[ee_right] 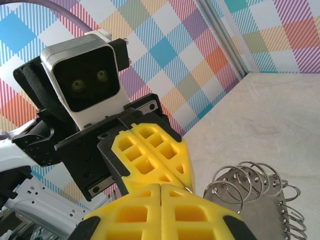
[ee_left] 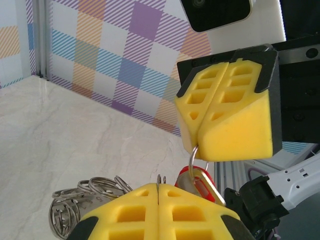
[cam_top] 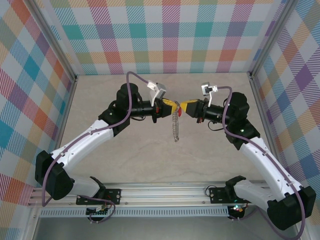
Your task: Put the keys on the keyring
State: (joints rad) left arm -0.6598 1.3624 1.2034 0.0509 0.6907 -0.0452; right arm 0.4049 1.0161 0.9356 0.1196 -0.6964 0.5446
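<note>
Keyring (cam_top: 175,127) hangs vertical, edge-on, from the shut left gripper (cam_top: 171,104). The right gripper (cam_top: 183,106), also shut, meets it tip to tip at the keyring's top.
Left wrist: keys (ee_left: 196,184) pinched by right gripper, red tag dangling just beside the keyring's hoop; contact unclear.
Right wrist: keyring's loops fan out beside both tips.

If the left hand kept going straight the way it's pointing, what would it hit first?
Probably the right hand, its yellow fingers facing it tip to tip; the keys hang in the small gap between, so they might touch first.
</note>
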